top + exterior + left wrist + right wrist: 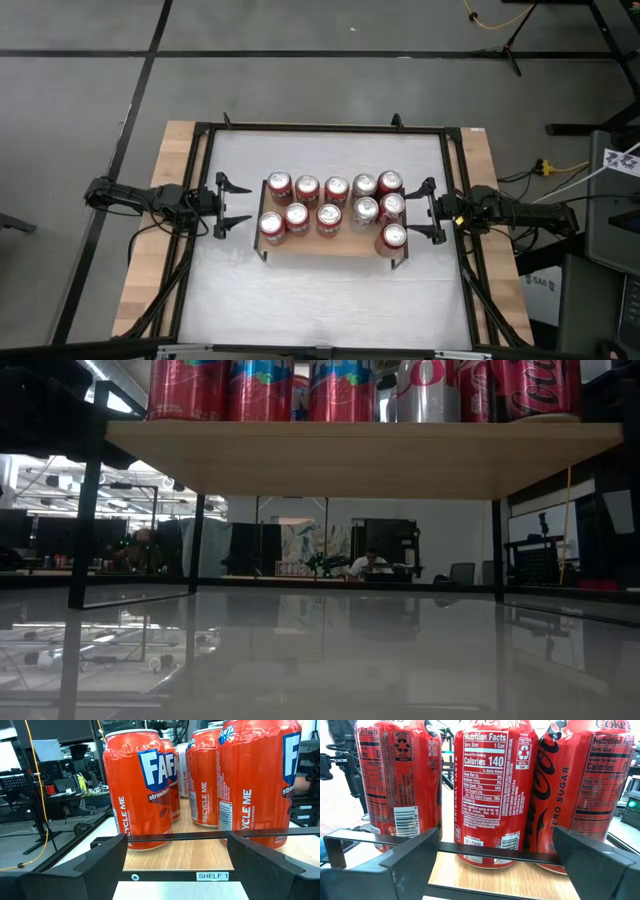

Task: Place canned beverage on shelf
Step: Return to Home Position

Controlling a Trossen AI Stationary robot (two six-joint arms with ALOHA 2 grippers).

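Shelf (330, 243) sits mid-table (320, 300), long side running from arm to arm. All soda cans (329, 216) are on its wooden top, upright. I count eleven.

- One row of five runs along one long edge.
- A looser second row of five sits right beside it.
- One can stands alone at the right-end corner.
- The plank strip along the other long edge is otherwise bare.
- Cans within a row are close or touching.
- Tops are too small to tell whether any are opened.

Contents by end:
- Left end: orange-red cans (142, 795) marked strawberry. A white label (212, 876) on the plank edge reads "SHELF 1".
- Right end: red cola cans (492, 795), one marked original taste, with a zero sugar can beside it.
- At least one silver can (425, 390) stands among them toward the right.

Low view shows the plank from underneath, with can bottoms lined along its top and nothing under the shelf.

Left gripper (243, 205) is just off the shelf's left end, level with the plank. Its fingers are spread wide, with nothing between them and no contact with the cans.

Right gripper (415, 211) is just off the right end, close to the lone corner can. Its fingers are spread wide too, and it holds nothing.
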